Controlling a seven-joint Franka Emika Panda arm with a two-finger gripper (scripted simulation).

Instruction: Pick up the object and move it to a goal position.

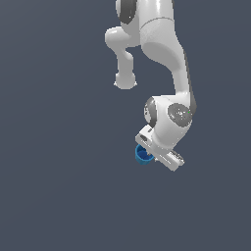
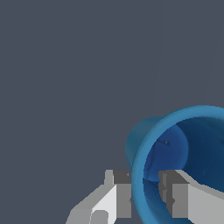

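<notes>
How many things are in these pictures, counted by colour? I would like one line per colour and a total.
Blue: 1, the cup, with the gripper fingers either side of its rim wall.
White and grey: 1, the robot arm with its gripper.
Total: 2

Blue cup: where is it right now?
In the exterior view the blue cup sits just below centre, against the pincer at the arm's tip; the wrist view shows its rim wall between the pincer's fingers.
</notes>
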